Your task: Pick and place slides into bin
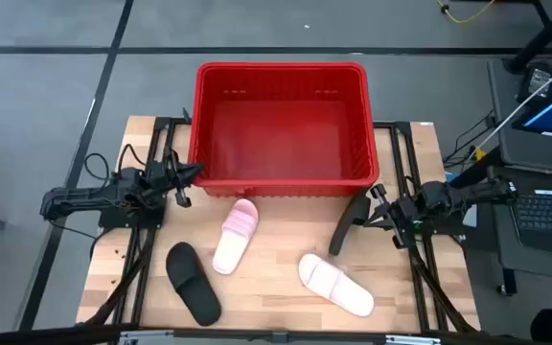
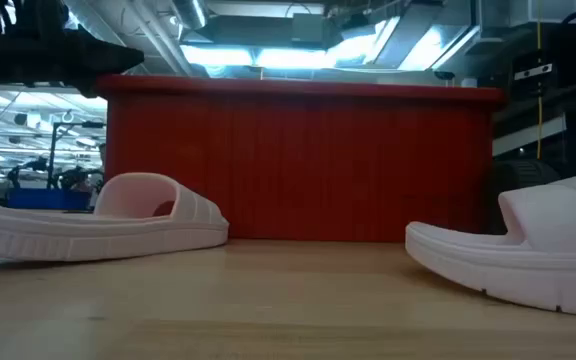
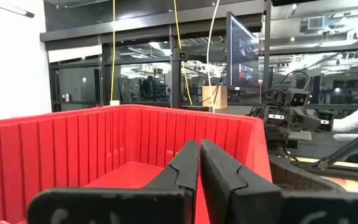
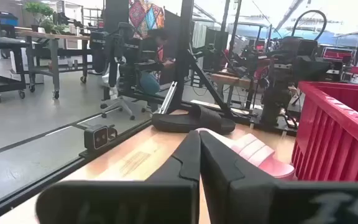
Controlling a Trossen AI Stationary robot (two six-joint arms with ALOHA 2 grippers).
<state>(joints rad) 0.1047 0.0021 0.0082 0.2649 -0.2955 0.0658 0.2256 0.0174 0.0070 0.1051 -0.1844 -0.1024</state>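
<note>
The red bin [image 1: 281, 177] stands at the table's far middle with nothing in it. Two pink slides lie on their soles in front of it, one at the middle [image 1: 236, 237] and one near right [image 1: 335, 284]. A black slide [image 1: 192, 283] lies near left. A second black slide [image 1: 348, 226] shows narrow, as if on its side, just off my right gripper [image 1: 376, 204]. That gripper is shut in its wrist view [image 4: 199, 134], with nothing between the fingers. My left gripper [image 1: 197, 172] is shut and empty [image 3: 199, 144] at the bin's near left corner. My right gripper has its shut fingertips beside the narrow black slide's far end [image 1: 364, 203]. I cannot tell whether they touch it; the wrist view does not show that slide.
The bin's near wall [image 2: 298, 165] rises behind both pink slides [image 2: 118, 225] [image 2: 528, 255]. Bare wood lies between the slides along the near edge [image 1: 266, 302]. A person sits beyond the table [image 4: 151, 62]. A desk with a keyboard [image 1: 544, 206] stands to the right.
</note>
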